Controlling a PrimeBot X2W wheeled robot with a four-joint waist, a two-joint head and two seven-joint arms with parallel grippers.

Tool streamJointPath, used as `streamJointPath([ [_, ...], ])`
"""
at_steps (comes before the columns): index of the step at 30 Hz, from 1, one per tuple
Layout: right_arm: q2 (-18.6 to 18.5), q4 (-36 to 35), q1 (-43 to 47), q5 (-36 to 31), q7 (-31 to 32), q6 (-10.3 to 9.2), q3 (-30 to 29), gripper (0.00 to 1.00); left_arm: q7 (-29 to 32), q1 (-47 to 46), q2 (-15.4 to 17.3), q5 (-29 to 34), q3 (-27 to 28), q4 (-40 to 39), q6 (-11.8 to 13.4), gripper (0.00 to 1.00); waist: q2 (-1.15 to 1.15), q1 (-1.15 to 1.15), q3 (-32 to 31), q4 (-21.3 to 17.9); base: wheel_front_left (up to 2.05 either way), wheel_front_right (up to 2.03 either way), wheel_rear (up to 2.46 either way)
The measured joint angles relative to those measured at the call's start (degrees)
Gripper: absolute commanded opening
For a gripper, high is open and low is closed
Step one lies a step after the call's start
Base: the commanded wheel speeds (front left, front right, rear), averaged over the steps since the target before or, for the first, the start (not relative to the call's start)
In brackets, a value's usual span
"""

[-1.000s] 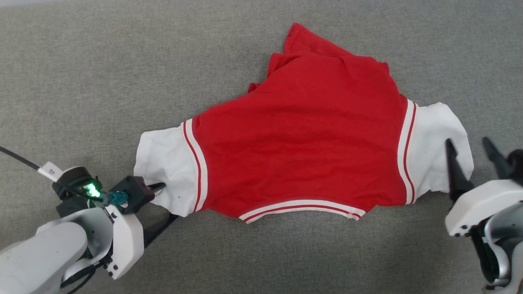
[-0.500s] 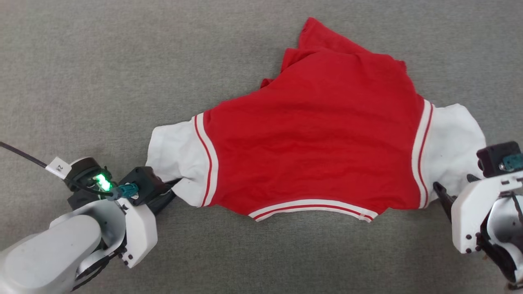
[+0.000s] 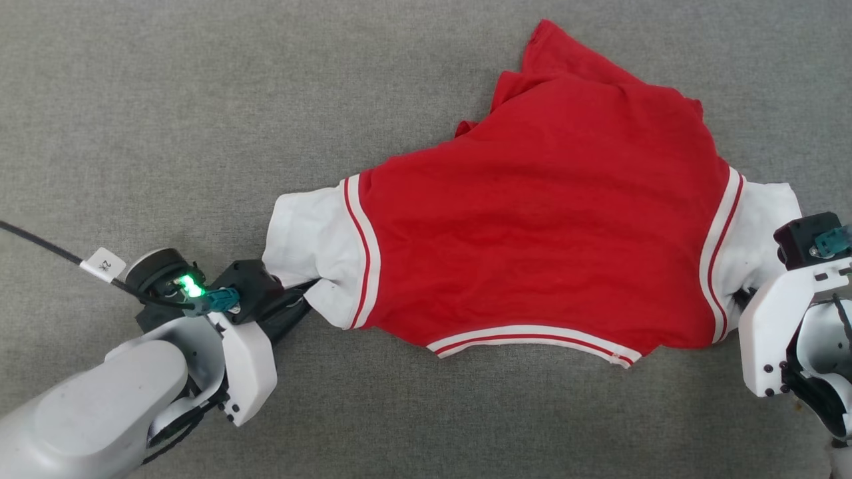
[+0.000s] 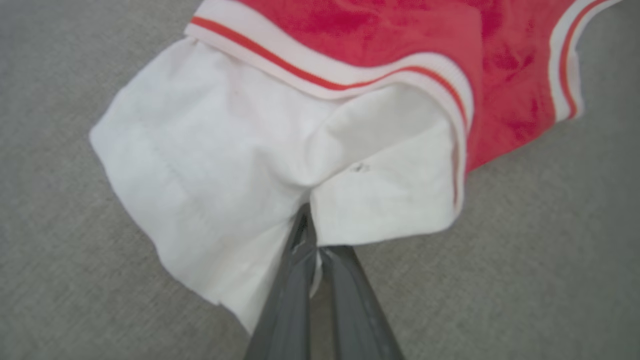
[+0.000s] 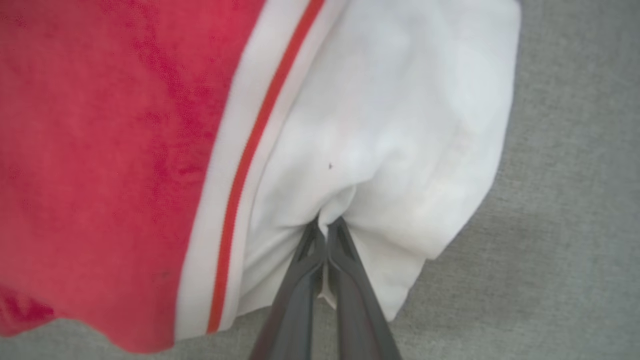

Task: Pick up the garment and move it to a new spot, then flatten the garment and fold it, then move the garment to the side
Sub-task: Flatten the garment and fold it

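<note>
Both grippers have closed since a second ago. The right gripper (image 5: 325, 227), then spread wide beside the garment (image 3: 532, 233), now pinches the right-hand sleeve (image 5: 400, 125); the left gripper (image 4: 311, 220) pinches the left-hand sleeve (image 4: 200, 150). Garment lies on the grey surface (image 3: 200, 100), its far part bunched. Risk, as I judge it: each hold takes only a small tuck of soft fabric, so uneven lifting could pull one sleeve free.
</note>
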Motion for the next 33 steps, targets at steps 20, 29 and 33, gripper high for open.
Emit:
streamJointPath([
  [20, 8.12, -2.63, -15.17, 7.47, -19.84, -0.02, -7.22, 0.0, -9.87, -3.95, 0.23, -26.32, 15.07, -2.92, -0.07, 0.0, 0.0, 0.0, -5.0, 1.17, 0.0, 0.0, 0.0],
  [29, 13.81, 14.18, -38.95, 9.81, -26.02, -0.02, -10.57, 0.0, -8.42, -16.11, -3.92, -32.97, 16.45, 8.03, -0.07, 0.0, 0.0, 0.0, -0.95, 0.86, 0.0, 0.0, 0.0],
  [33, 14.68, 23.13, -53.38, 6.35, -30.98, -0.02, -11.26, 0.0, -7.94, -26.09, -6.47, -35.88, 19.53, 16.31, -0.07, 0.0, 0.0, 0.0, 2.04, 0.64, 0.0, 0.0, 0.0],
])
